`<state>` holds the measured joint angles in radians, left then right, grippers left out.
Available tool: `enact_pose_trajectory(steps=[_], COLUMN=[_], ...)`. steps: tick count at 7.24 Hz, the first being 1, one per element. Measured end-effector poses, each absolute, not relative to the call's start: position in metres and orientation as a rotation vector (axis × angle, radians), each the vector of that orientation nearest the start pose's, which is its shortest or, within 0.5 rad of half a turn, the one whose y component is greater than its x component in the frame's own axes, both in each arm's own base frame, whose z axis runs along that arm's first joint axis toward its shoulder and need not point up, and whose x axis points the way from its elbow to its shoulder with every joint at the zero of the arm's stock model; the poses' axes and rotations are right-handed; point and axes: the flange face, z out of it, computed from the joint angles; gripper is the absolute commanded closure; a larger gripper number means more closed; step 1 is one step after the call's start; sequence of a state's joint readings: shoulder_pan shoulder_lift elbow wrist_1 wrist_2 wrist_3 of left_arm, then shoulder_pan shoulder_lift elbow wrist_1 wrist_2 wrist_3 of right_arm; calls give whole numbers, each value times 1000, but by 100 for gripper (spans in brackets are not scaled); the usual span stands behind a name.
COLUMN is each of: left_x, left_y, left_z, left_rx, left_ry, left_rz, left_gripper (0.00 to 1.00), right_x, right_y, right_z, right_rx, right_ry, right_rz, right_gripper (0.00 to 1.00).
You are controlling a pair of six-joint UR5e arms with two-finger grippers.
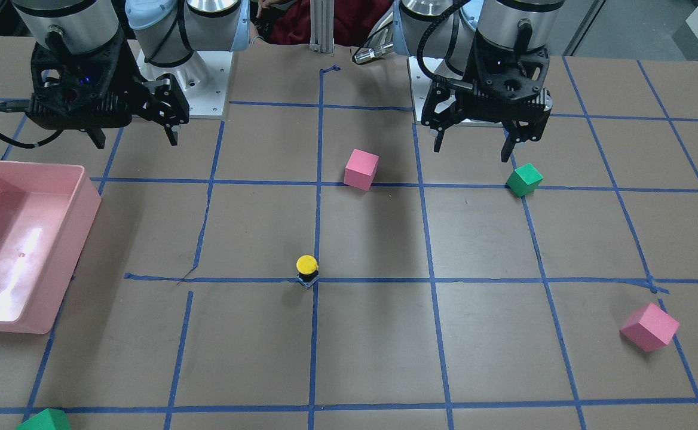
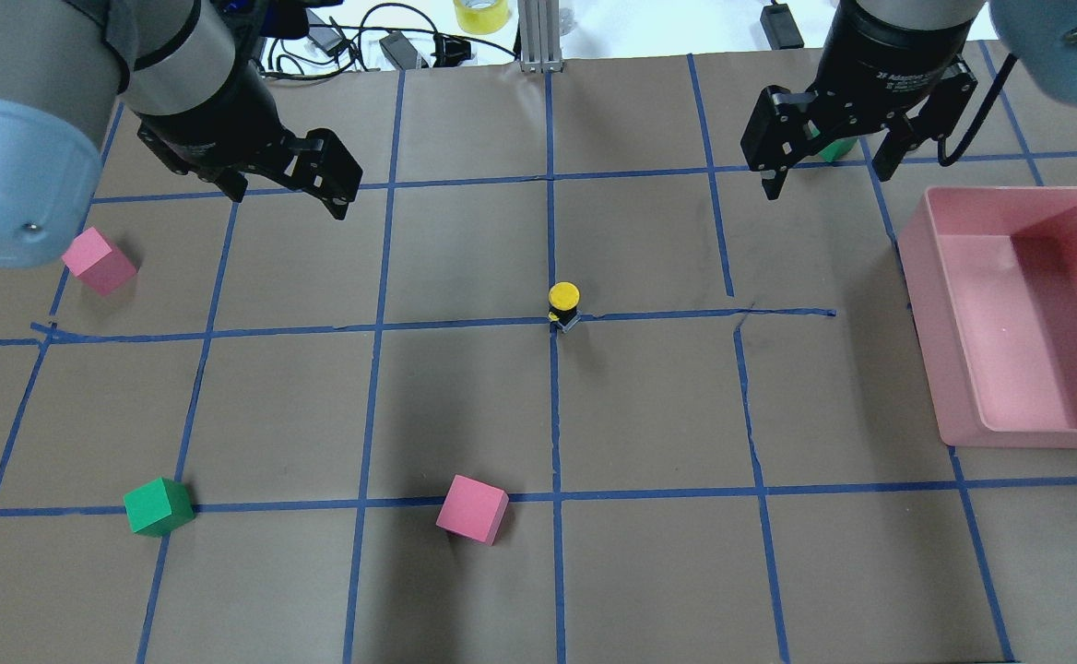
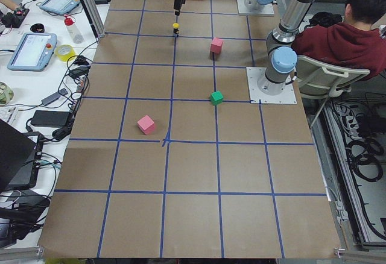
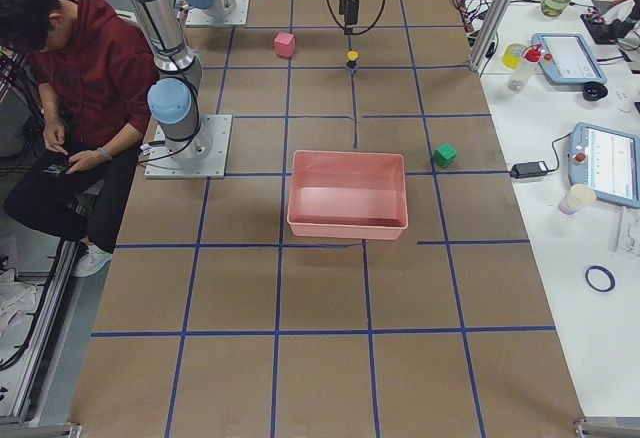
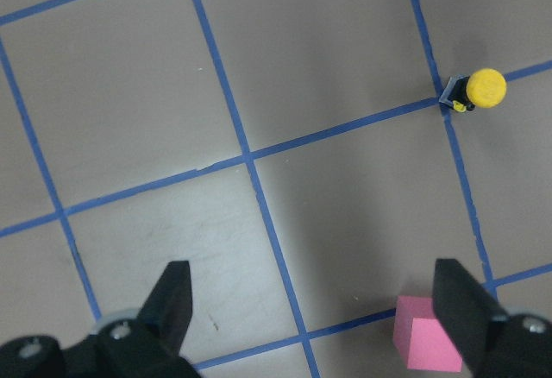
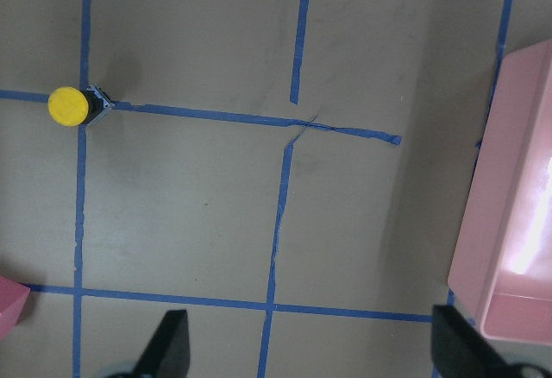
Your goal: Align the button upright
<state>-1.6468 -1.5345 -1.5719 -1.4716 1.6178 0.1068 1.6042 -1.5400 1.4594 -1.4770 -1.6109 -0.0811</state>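
The button (image 2: 564, 304), with a yellow cap on a black body, stands upright on a blue tape crossing at the table's middle. It also shows in the front view (image 1: 306, 272), the left wrist view (image 5: 479, 91) and the right wrist view (image 6: 73, 106). My left gripper (image 2: 289, 198) hangs open and empty above the table, well left of and beyond the button; it also shows in the front view (image 1: 473, 149). My right gripper (image 2: 826, 180) is open and empty, high up to the button's right; it also shows in the front view (image 1: 135, 142).
A pink bin (image 2: 926, 314) sits at the right side. Pink cubes (image 2: 471, 509) (image 2: 99, 261) and a green cube (image 2: 159, 506) lie on the left and near parts. Another green cube (image 2: 835, 148) is partly hidden behind the right gripper. A person (image 3: 344, 35) sits behind the robot.
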Motion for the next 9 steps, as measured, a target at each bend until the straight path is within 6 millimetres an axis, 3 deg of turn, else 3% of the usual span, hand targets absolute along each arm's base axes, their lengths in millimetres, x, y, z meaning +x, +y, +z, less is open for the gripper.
enact_pose_trajectory(steps=[2, 6, 9], left_x=[-164, -164, -166], left_y=[-475, -474, -472], left_z=[521, 516, 514], left_rx=[172, 132, -40], left_ry=[3075, 3085, 3119], left_rz=[-187, -178, -155], left_gripper=[0, 0, 0], right_x=[146, 144, 143], right_y=[-497, -498, -499], right_z=[517, 517, 519], right_rx=[-184, -184, -178], right_ry=[3177, 3188, 3193], right_rz=[29, 22, 4], right_gripper=[0, 0, 0])
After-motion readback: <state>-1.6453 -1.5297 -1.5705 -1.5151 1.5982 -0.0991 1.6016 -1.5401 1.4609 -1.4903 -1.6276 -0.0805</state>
